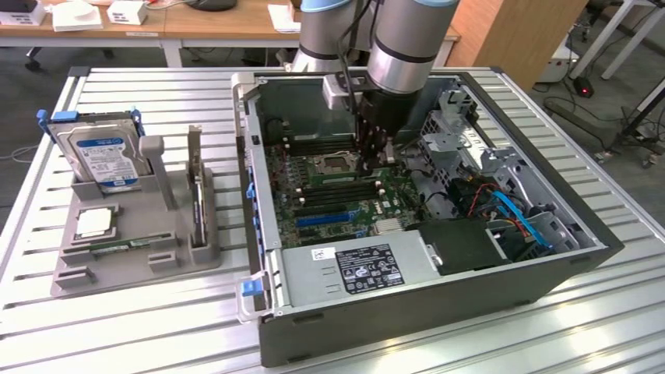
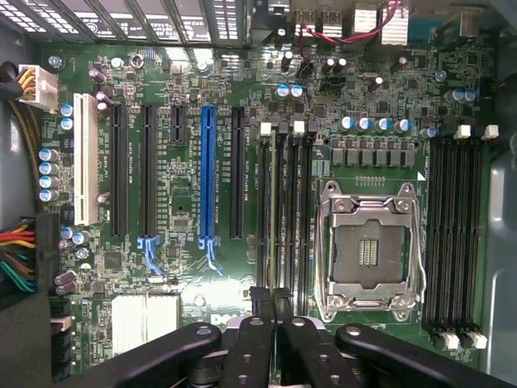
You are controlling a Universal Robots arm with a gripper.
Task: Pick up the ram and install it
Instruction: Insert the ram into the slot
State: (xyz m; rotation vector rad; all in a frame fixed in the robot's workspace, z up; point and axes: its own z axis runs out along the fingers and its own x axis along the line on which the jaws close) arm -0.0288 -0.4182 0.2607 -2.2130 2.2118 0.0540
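Note:
My gripper [image 1: 370,156] reaches down into the open computer case [image 1: 252,195], over the memory slots [image 1: 338,187] beside the empty CPU socket [image 1: 338,163]. In the wrist view its black fingers [image 2: 257,339] are shut together, and the gripper [image 2: 272,295] pinches the thin edge of the ram [image 2: 277,210]. The ram shows edge-on as a pale strip running along one of the black memory slots [image 2: 297,210] next to the CPU socket [image 2: 367,246]. I cannot tell whether the ram is seated in the slot or just above it.
A grey fixture [image 1: 135,265] on the exterior view's left holds a blue-labelled hard drive [image 1: 104,156], an upright expansion card [image 1: 198,195], a chip [image 1: 93,223] and a short green strip [image 1: 109,249]. A power supply [image 1: 353,265], drive cages and cables crowd the case.

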